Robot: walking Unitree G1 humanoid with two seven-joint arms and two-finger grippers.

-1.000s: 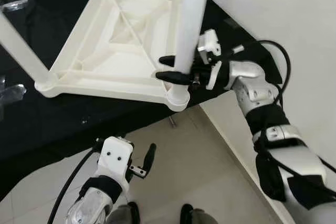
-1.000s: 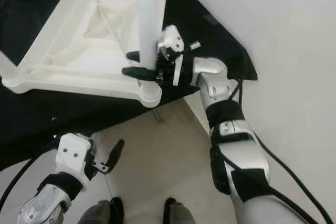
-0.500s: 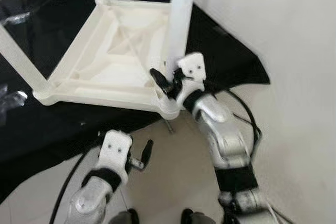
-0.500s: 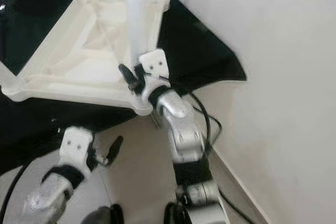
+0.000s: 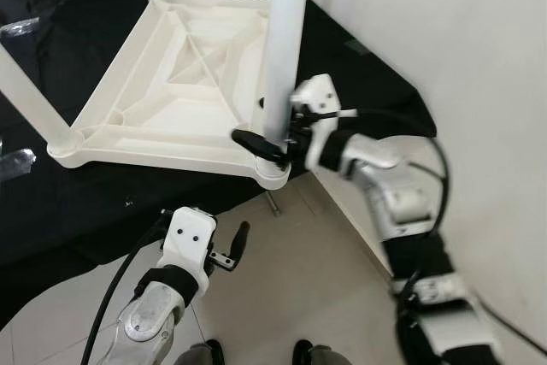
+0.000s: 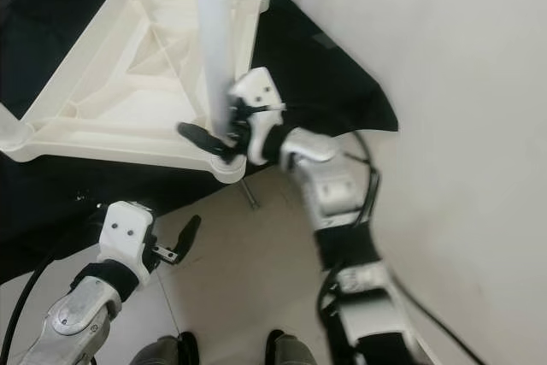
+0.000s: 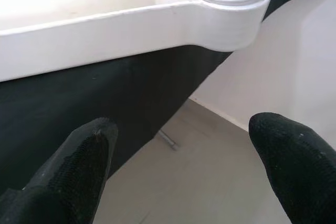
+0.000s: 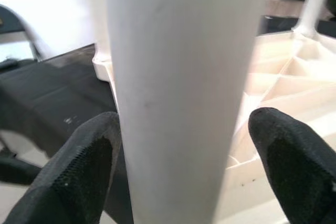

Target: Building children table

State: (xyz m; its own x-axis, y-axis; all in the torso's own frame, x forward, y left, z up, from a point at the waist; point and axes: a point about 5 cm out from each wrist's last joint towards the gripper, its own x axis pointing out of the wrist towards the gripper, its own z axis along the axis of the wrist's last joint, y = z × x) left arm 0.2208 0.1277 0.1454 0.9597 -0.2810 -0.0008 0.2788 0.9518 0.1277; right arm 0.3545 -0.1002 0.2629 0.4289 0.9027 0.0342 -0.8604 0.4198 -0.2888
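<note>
Children's table [image 5: 184, 100] lies upside down on a black cloth [image 5: 68, 194] spread over a table, its white legs pointing up. We see our right hand [image 5: 272, 138] low on the near corner leg [image 5: 285, 36], one finger on each side of it; whether they press it we cannot tell. Our left hand [image 5: 232, 250] hangs with fingers apart, holding nothing, above the tiled floor [image 5: 291, 288].
</note>
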